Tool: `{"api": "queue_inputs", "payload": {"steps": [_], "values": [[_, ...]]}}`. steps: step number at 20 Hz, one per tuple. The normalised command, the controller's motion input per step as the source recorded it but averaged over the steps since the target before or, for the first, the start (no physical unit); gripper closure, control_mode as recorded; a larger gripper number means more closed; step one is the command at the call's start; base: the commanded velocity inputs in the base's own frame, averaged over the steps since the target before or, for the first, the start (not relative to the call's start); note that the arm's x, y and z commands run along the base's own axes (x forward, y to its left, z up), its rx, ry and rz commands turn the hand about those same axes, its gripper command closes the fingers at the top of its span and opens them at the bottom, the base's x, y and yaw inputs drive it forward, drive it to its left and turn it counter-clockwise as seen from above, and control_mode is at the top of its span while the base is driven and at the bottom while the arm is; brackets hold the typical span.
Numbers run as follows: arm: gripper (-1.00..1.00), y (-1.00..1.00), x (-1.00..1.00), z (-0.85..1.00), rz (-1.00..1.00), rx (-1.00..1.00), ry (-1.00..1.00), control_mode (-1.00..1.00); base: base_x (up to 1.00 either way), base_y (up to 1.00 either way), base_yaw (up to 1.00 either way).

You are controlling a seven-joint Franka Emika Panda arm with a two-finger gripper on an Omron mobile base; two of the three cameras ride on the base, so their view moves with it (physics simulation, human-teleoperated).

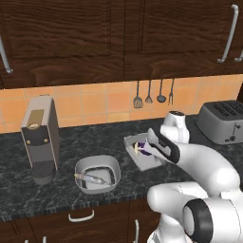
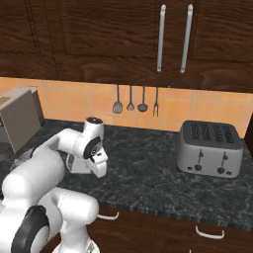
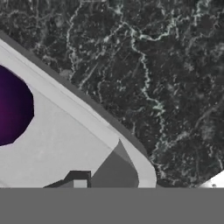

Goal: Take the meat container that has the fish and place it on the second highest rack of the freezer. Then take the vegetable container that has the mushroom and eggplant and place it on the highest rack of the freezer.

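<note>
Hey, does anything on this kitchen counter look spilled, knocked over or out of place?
Nothing stands out. The tub with the fish and the tray with the eggplant both sit flat on the dark counter, contents inside. The coffee machine and toaster stand upright, and no spill shows.

My white arm (image 2: 54,163) bends low over the dark bench (image 2: 148,173). A silver toaster (image 2: 210,148) sits near four hanging utensils (image 2: 136,101).

No readable text, label or number stands on anything here
</note>
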Motion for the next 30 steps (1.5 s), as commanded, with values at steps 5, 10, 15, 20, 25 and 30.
{"api": "queue_inputs", "payload": {"steps": [5, 10, 15, 20, 25, 30], "values": [[1.00, -0.04, -0.53, 0.62, -0.10, 0.00, -0.22, -1.00, 0.00, 0.00, 0.00], [1.00, -0.03, -0.81, 0.73, -0.09, 0.00, -0.05, -1.00, 0.00, 0.00, 0.00], [1.00, -0.27, -0.89, 0.82, -0.01, 0.02, 0.01, -1.00, 0.00, 0.00, 0.00], [1.00, -0.31, -0.68, 0.68, 0.00, 0.02, 0.04, -1.00, 0.00, 0.00, 0.00], [1.00, -0.32, -0.65, 0.46, 0.00, 0.01, 0.04, -1.00, 0.00, 0.00, 0.00], [1.00, -0.04, -0.47, 0.00, 0.00, 0.01, 0.01, -1.00, 0.00, 0.00, 0.00]]}}
